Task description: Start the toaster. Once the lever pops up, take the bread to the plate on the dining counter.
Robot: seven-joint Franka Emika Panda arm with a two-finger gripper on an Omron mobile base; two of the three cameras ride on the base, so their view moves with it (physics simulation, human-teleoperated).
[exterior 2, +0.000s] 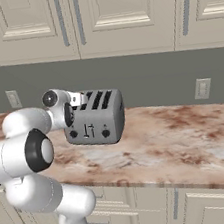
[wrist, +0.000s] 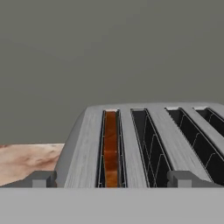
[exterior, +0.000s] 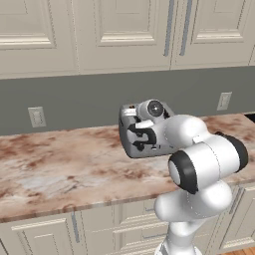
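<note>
While my pincer (wrist: 111, 179) hangs just above the near edge of the boxy silver-grey toaster (exterior 2: 95, 117), its two small dark finger tips (wrist: 42, 179) stand as wide apart as they go and hold nothing. One tip is near the toaster's left edge and the other sits further right, with two slots between them. The thin orange-brown slice of bread (wrist: 110, 148) stands low inside the slot at the far left, between thin wires. Three other slots to its right are dark. My toaster sits on the long pinkish-brown marble worktop (exterior 2: 178, 135), close to the grey wall (exterior 2: 154, 77), under the cream cupboards (exterior 2: 120, 12).
</note>
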